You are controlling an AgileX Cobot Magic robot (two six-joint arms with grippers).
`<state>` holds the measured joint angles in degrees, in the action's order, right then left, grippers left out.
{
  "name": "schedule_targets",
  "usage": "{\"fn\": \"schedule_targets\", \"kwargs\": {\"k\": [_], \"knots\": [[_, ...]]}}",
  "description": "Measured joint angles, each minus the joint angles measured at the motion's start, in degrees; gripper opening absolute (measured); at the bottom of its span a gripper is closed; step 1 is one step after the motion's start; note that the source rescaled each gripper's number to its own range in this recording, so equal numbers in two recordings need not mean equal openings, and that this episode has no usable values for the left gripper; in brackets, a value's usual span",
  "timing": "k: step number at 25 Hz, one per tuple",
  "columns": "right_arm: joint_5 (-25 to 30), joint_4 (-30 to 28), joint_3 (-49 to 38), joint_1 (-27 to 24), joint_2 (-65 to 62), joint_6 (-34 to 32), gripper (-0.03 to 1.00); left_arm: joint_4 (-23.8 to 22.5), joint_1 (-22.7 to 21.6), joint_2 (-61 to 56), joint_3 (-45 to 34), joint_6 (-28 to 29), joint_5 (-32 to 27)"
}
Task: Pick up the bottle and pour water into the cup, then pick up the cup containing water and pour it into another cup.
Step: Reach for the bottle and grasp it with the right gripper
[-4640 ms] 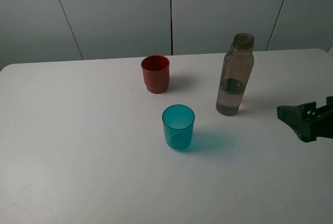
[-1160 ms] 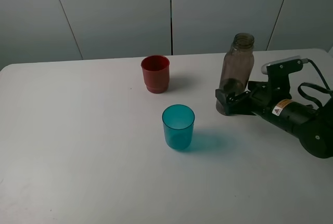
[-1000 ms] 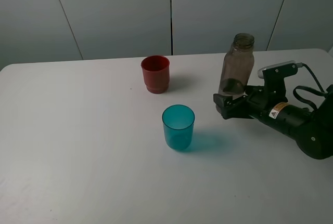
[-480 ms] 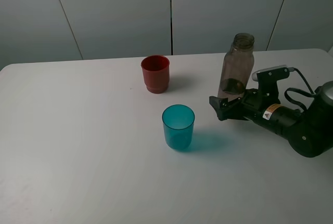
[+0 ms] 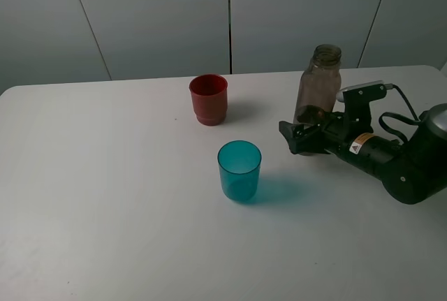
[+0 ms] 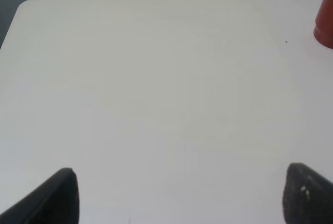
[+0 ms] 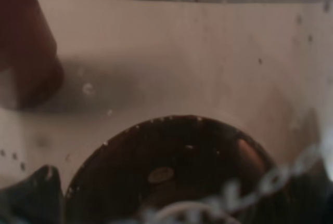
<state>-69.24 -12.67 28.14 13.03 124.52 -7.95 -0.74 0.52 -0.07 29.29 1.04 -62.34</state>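
The bottle (image 5: 318, 88) is seen upright, right of centre on the tabletop (image 5: 105, 175). Its lower part is flanked by the right jaws, spread wide. The left jaws are spread wide, with nothing held.

The bottle (image 5: 320, 83) has its base hidden behind the right gripper (image 5: 300, 137); the red cup (image 6: 327, 24) is cut off by the left wrist picture's edge; the right wrist view is blurred.

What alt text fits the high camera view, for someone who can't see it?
The robot's right gripper reaches from the right, open around the lower part of a tall uncapped smoky bottle on a white table. A teal cup stands nearer the camera, a red cup farther back.
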Motion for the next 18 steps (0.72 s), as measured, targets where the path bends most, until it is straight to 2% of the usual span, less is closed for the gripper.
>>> {"fn": "schedule_targets", "kwargs": {"k": [18], "knots": [[0.00,1.47,2.09,0.00,0.00,0.00,1.00,0.00,0.00,0.00,0.00,0.00,0.00]]}}
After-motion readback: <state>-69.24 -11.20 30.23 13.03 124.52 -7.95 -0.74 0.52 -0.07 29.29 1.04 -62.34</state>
